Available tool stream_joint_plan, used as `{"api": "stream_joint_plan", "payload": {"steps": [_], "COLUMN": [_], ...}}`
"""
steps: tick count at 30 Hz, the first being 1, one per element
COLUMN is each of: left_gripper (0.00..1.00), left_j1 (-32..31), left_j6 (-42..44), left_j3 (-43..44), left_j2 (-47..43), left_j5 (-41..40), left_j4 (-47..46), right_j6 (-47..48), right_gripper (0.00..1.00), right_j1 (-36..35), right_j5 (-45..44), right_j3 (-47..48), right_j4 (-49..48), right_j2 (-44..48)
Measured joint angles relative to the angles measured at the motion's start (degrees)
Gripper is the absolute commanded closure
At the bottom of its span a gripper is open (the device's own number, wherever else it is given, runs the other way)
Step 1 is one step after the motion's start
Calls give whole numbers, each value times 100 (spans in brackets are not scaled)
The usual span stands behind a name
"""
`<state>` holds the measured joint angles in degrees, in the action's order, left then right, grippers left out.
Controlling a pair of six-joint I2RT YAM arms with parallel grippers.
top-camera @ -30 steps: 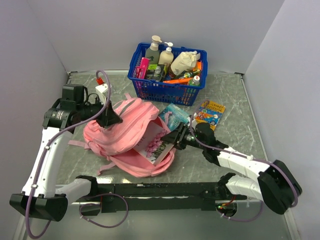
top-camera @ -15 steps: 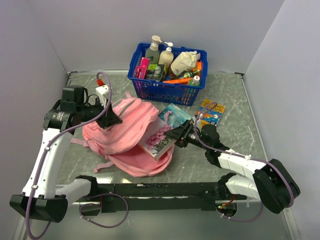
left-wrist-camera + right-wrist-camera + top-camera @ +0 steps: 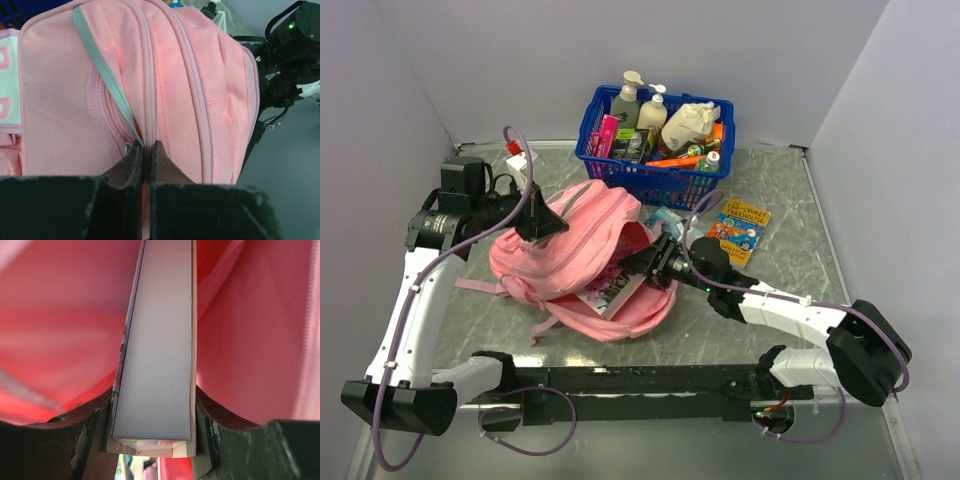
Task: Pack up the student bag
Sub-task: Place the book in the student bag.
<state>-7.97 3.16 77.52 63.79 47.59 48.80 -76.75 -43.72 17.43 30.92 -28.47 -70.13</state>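
Observation:
The pink student bag (image 3: 570, 255) lies on the table left of centre, with its main opening facing right. My left gripper (image 3: 542, 226) is shut on the fabric of its upper side and holds that flap up. In the left wrist view its fingertips (image 3: 146, 150) pinch a pink seam of the bag (image 3: 190, 90) beside a grey strap. My right gripper (image 3: 657, 263) is shut on a thick book (image 3: 616, 289) that sits partly inside the opening. In the right wrist view the book's white page edge (image 3: 160, 340) fills the gap between the fingers (image 3: 155, 407), with the pink lining (image 3: 60, 330) all around.
A blue basket (image 3: 650, 184) of bottles and small items stands at the back centre. A colourful book (image 3: 739, 224) lies on the table right of the bag. A blue book (image 3: 664, 217) peeks out behind my right wrist. A white block (image 3: 519, 160) is part of my left wrist.
My right gripper has moved left with the book, from outside the bag's mouth into the opening. My left gripper has lifted the bag's flap a little up and back.

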Motion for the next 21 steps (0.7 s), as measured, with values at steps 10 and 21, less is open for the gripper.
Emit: {"api": "stream_joint_plan", "payload": {"steps": [10, 21], "left_gripper": [99, 99], "left_j1": [0, -57], "left_j6": [-83, -2], "left_j3": [2, -293], "left_j2": [-2, -254], "left_j5": [61, -310], "left_j4": [-48, -55], "right_j6": [529, 1360], "right_gripper": [53, 0], "right_j1": [-162, 72], "right_j5": [-579, -127], "right_j3": [1036, 1073], "right_j4": [960, 1912], "right_j2": [-1257, -1152]}}
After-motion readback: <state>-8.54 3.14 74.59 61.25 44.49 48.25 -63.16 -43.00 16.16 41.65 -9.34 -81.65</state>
